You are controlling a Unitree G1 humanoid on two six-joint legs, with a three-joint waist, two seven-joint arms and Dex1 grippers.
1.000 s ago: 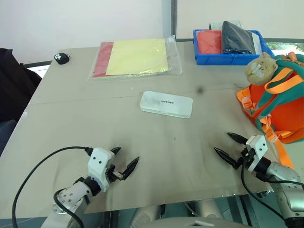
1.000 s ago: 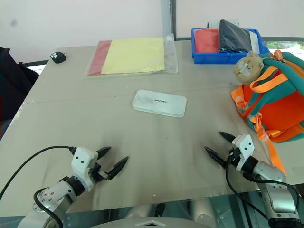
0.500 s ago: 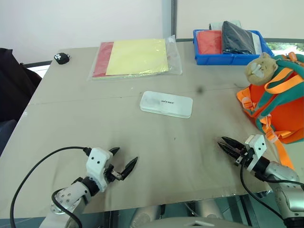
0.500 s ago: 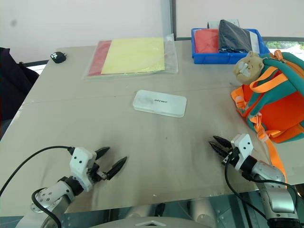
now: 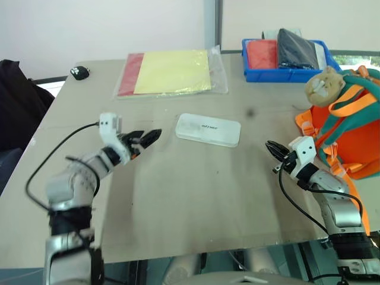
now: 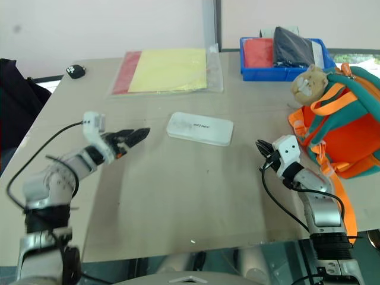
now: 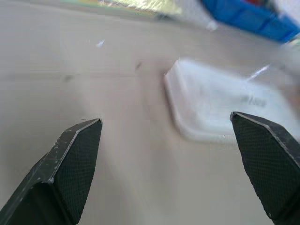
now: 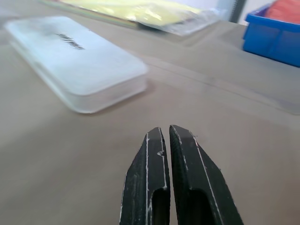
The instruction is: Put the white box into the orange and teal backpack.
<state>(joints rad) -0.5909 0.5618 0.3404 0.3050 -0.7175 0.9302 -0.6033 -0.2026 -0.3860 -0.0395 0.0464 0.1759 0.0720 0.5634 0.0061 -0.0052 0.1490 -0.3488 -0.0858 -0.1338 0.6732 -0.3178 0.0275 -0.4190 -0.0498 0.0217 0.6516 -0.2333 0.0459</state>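
1. Reaching for the box [image 5: 208, 129] is the step in hand: it lies flat mid-table [image 5: 196, 196], untouched, well apart from the backpack [image 5: 350, 133] at the right edge.
2. Left gripper [image 5: 145, 139] hovers just beside the box's left end, fingers [image 7: 75, 164] spread wide and holding nothing; the wrist view frames the box between them.
3. Right gripper [image 5: 272, 148] sits between box and backpack, fingers [image 8: 147, 183] clenched tip to tip on nothing, pointing at the box's right end.
4. Next, by this reading, the left jaws must straddle the box's end and close, or the right tip may brace it; the backpack's opening, seemingly turned away, may need finding first.
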